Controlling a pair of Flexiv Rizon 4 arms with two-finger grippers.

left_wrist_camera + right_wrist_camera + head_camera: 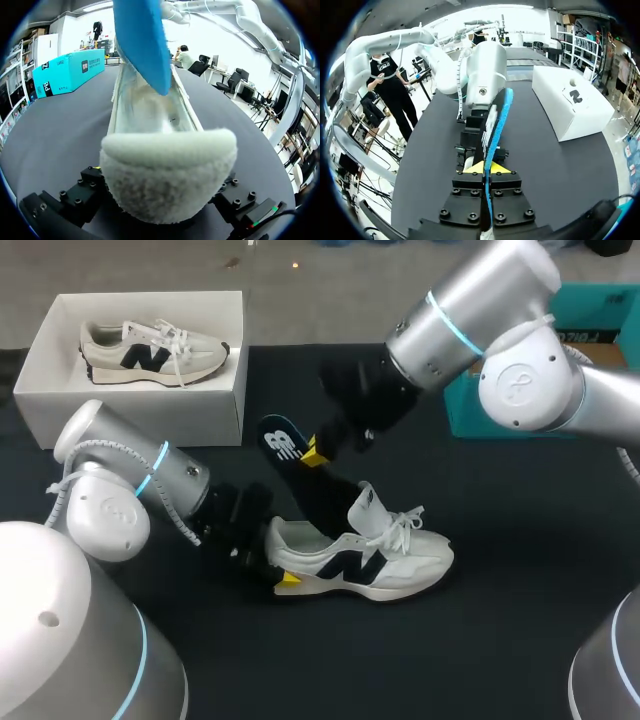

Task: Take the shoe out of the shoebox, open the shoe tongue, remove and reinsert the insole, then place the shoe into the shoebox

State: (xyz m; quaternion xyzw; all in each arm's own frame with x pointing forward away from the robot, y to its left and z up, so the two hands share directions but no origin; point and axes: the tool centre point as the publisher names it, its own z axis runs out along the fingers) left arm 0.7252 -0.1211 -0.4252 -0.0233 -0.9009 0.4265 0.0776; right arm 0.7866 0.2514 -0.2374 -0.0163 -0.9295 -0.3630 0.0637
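A white shoe with a black letter lies on its sole mid-table, toe pointing right. Its fluffy heel sits between the fingers of my left gripper, which clasps it from both sides; one yellow tip shows on the near side. My right gripper is shut on the dark insole, which slants down towards the shoe's opening. The insole's blue underside hangs over the open shoe. In the right wrist view the insole stands edge-on between the yellow tips of that gripper.
The white shoebox stands at the back left with a second shoe inside; it also shows beyond my right gripper. A teal box sits at the back right. The table is covered in black.
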